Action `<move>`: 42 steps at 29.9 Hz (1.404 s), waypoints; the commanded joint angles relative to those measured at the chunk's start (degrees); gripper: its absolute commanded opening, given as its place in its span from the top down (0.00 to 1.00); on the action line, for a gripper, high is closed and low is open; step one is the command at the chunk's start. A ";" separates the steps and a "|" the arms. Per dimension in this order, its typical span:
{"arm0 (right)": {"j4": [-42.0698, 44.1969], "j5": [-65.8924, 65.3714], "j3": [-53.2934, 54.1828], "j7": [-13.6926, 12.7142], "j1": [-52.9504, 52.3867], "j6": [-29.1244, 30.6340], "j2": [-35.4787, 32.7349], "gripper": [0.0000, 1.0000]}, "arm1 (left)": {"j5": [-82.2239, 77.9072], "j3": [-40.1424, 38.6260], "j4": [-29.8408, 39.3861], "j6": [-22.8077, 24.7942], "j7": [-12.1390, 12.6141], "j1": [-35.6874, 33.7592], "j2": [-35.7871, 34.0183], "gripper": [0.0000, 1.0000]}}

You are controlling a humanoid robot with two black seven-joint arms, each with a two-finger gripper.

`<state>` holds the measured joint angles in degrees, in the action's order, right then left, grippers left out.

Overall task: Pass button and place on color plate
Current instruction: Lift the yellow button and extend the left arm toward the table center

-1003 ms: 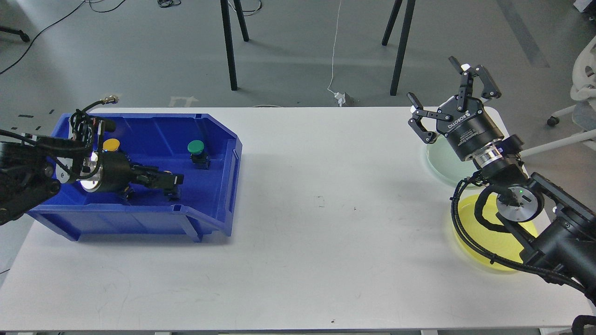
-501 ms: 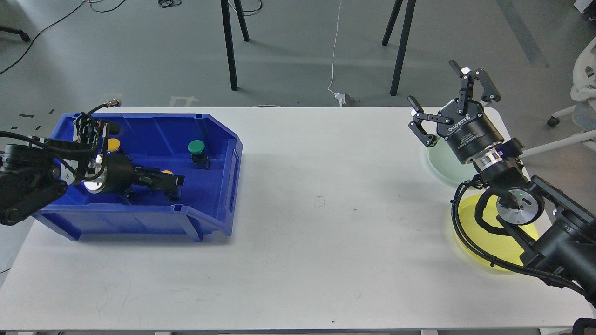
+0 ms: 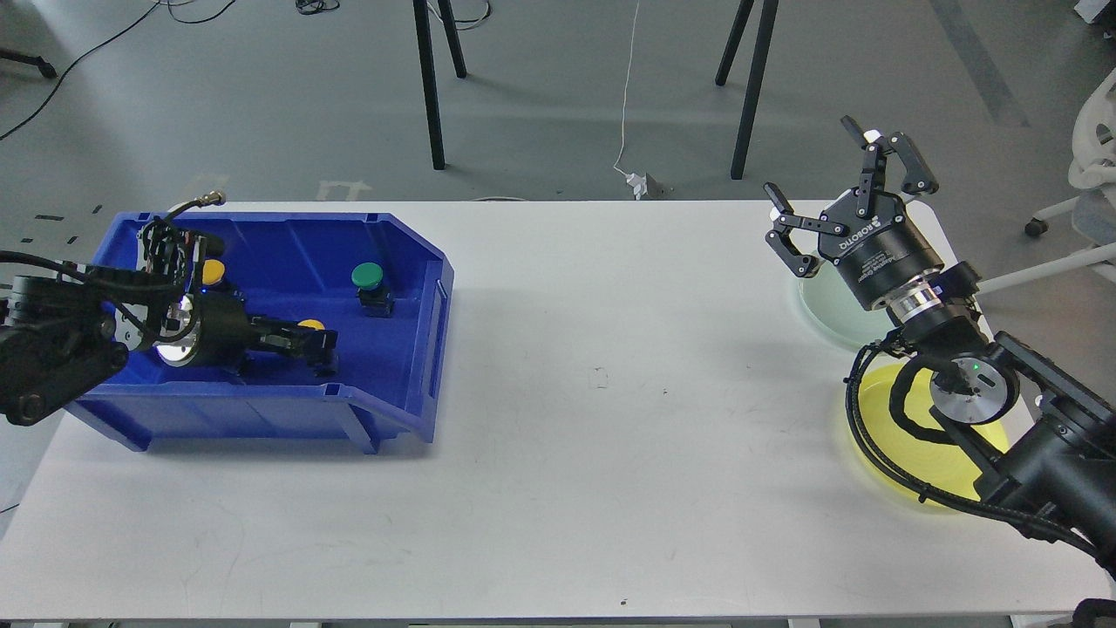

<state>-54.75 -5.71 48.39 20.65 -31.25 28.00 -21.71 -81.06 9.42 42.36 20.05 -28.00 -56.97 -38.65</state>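
Seemingly upright, cap up, the yellow button (image 3: 309,326) sits clamped in the left tool (image 3: 321,343).

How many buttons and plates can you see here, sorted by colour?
Yellow buttons: 2, one at the bin's back left, one at the left gripper tips
Green buttons: 1
Yellow plates: 1
Pale green plates: 1
Total: 5
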 commanded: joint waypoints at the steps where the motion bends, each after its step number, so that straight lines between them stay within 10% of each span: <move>1: 0.00 0.00 0.04 0.00 0.05 0.00 0.00 0.01 | -0.06 -0.01 0.00 -0.19 0.00 0.11 0.07 0.69; 12: 0.00 0.00 0.13 0.00 0.05 0.00 0.00 0.01 | 0.82 -1.41 2.54 0.60 0.00 -2.78 -3.43 0.88; 22: 0.00 0.09 7.23 0.00 0.14 0.00 0.18 0.01 | 19.60 -25.92 29.59 7.95 0.00 -4.30 -16.01 0.87; 28: -2.11 -0.78 7.95 0.70 -0.30 0.00 -0.61 0.01 | 31.92 -27.26 33.58 3.60 0.00 -2.80 -3.82 0.85; 34: -7.02 -16.39 7.51 7.35 -1.09 0.00 -2.99 0.01 | 35.00 -27.43 29.10 0.70 0.00 0.80 8.05 0.85; 42: -13.71 -29.44 -0.04 7.35 1.37 -2.16 -1.76 0.01 | 36.32 -27.34 25.49 -1.77 0.00 3.44 13.34 0.85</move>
<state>-66.94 -34.23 51.46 27.95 -30.23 26.98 -24.04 -44.81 -17.95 68.23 19.31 -27.99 -54.12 -26.26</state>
